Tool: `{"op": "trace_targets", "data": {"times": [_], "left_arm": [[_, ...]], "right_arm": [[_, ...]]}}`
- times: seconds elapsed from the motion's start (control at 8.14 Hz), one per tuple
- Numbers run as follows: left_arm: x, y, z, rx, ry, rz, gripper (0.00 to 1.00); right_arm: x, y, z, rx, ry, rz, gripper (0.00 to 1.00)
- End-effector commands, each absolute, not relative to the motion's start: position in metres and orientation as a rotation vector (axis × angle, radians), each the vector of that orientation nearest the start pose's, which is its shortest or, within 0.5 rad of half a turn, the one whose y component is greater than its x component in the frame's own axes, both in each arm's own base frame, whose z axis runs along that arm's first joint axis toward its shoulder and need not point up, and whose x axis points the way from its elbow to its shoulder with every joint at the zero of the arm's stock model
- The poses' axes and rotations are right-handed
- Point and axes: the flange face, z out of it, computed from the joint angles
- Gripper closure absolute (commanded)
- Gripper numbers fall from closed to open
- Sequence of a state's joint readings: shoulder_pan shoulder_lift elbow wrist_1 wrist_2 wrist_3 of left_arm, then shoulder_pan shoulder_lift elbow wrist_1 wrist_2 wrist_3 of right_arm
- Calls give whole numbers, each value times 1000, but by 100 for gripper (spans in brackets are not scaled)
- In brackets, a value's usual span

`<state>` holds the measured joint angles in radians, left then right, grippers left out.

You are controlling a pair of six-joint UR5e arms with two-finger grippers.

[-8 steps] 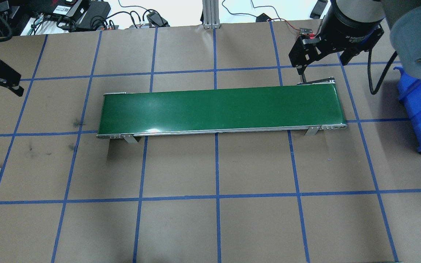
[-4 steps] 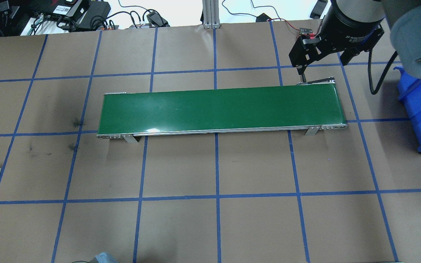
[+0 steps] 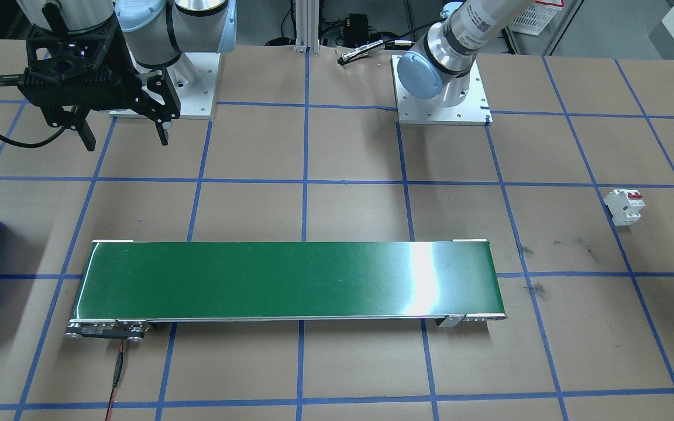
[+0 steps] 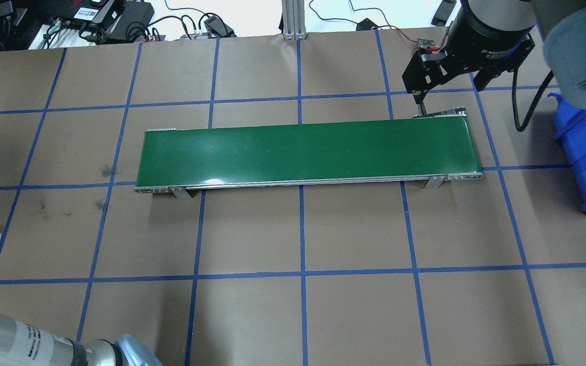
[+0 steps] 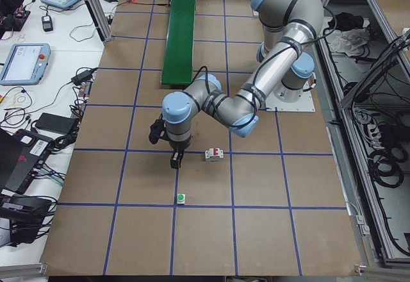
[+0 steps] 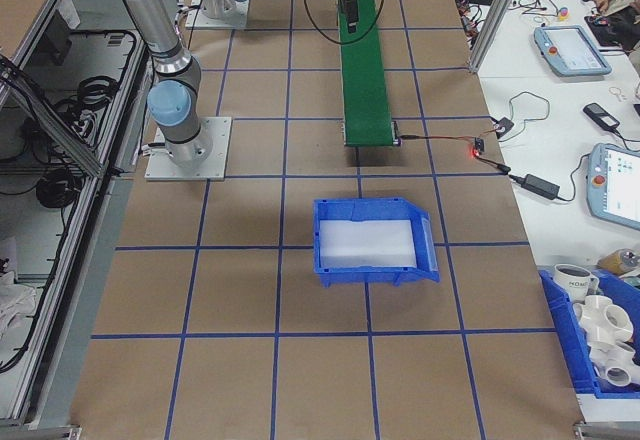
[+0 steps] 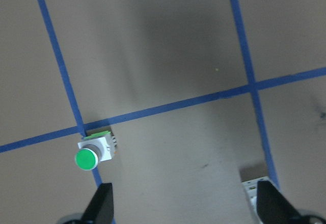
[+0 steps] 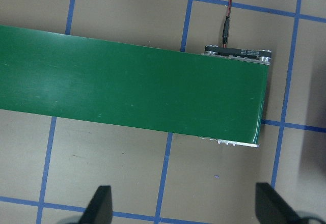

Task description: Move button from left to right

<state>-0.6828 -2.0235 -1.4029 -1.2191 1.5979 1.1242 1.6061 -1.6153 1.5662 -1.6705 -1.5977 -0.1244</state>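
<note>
Brown table [image 4: 354,315] ruled into squares by blue tape, seen from over the robot's shoulders, from across the table, from both ends and from both wrists.

Long green belt [image 4: 305,152] lying across the middle of the table, bare on top; metal end rollers and a red-and-black lead at its right end [image 3: 116,374].

Left arm [image 5: 256,96], near and large in the left-end view, reaching out past the belt's left end, elbow bent, wrist pointing down over the table.

Right arm [image 3: 155,29] held on the robot's side of the belt, short of its right end, cable looped beside it.

Blue bin [image 6: 372,240] on the table well to the right of the belt, open side up, pale inside.

Right gripper [image 4: 448,76] hanging above the table just off the belt's near long edge, toward its right end, fingers [image 8: 102,203] spread wide, nothing between them.

Left gripper [image 7: 183,208] above the tape grid at the table's left end, fingers [image 7: 102,208] parted wide and bare.

White breaker [image 5: 214,155] with red switches on the table just right of the left gripper, well apart from the belt.

Button [image 7: 96,151], green cap on a light grey base, standing on the table at a tape crossing, just ahead of one left finger and free of both; in the left-end view, nearer the camera than the gripper [image 5: 181,198].
</note>
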Motion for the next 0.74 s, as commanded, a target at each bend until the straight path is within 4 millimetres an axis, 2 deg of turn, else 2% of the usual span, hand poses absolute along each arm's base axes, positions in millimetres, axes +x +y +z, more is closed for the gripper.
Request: {"op": "trace_targets", "data": {"times": [0.0,0.12,0.25,0.37,0.61], "left_arm": [[509,-541,302,493,3033,-20,0],[519,-539,285,546,3042,-12,0],[536,-538,267,531,3022,-44,0],[552,-533,221,514,3059,-26,0],[560,-530,195,497,3089,-4,0]], "right_arm": [[148,-481,523,-249,3157,-234,0],[148,-481,523,-249,3156,-234,0],[148,-481,523,-249,3157,-234,0],[148,-481,523,-249,3157,-234,0],[148,-481,523,-249,3157,-234,0]]}}
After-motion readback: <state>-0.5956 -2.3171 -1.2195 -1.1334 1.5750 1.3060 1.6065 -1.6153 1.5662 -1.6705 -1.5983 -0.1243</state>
